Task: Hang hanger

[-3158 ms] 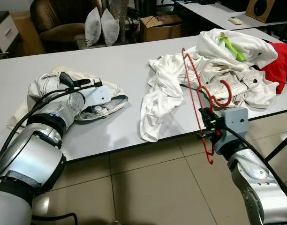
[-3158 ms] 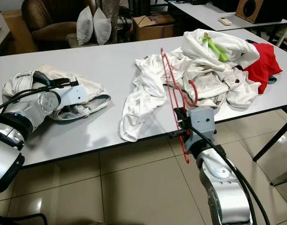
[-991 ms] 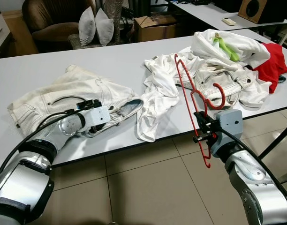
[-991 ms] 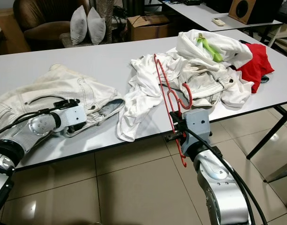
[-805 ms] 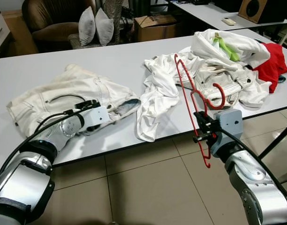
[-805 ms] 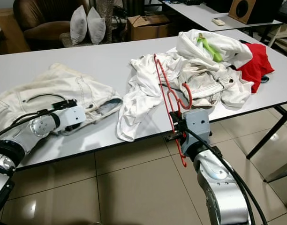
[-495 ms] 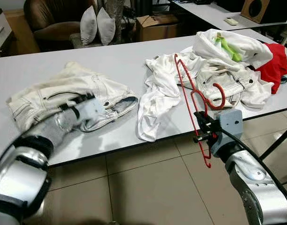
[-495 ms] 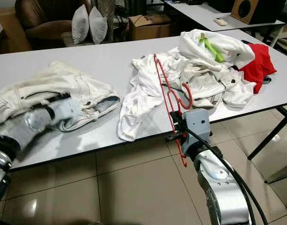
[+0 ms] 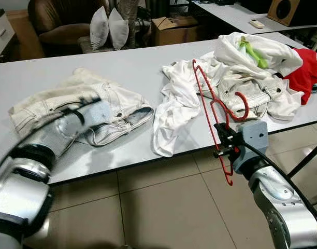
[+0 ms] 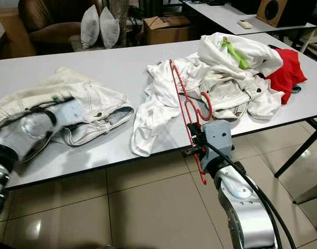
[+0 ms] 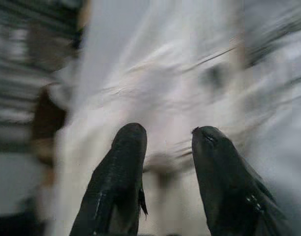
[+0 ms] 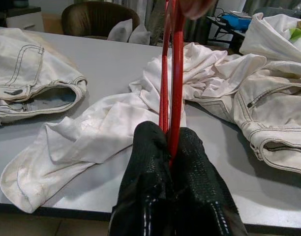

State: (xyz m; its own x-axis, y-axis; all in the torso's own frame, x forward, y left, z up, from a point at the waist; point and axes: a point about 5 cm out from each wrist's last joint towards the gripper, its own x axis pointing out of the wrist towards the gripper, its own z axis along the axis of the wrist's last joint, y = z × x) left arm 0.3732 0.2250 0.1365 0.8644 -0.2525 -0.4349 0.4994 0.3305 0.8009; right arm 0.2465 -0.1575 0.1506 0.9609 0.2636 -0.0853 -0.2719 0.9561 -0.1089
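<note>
My right gripper (image 9: pixel 224 147) is shut on a red wire hanger (image 12: pixel 176 73), held upright just off the table's front edge, its hook (image 9: pixel 246 106) turned toward the clothes pile. In the right wrist view the two black fingers (image 12: pixel 150 147) pinch the hanger's red wires. My left gripper (image 9: pixel 95 111) is motion-blurred over a pair of white jeans (image 9: pixel 125 101) lying flat on the left of the grey table (image 9: pixel 132 62). In the left wrist view its fingers (image 11: pixel 128 147) stand apart above the pale cloth, with nothing between them.
A crumpled white shirt (image 9: pixel 174 104) hangs over the table's front edge. Behind the hanger is a pile of white clothes (image 9: pixel 257 83) with a green strip (image 9: pixel 251 51) and a red garment (image 9: pixel 308 67). Pillows (image 9: pixel 107 27), a brown armchair and a cardboard box (image 9: pixel 174 28) stand beyond.
My left arm has moved only a little over the jeans and is now blurred. The right arm and hanger have kept still.
</note>
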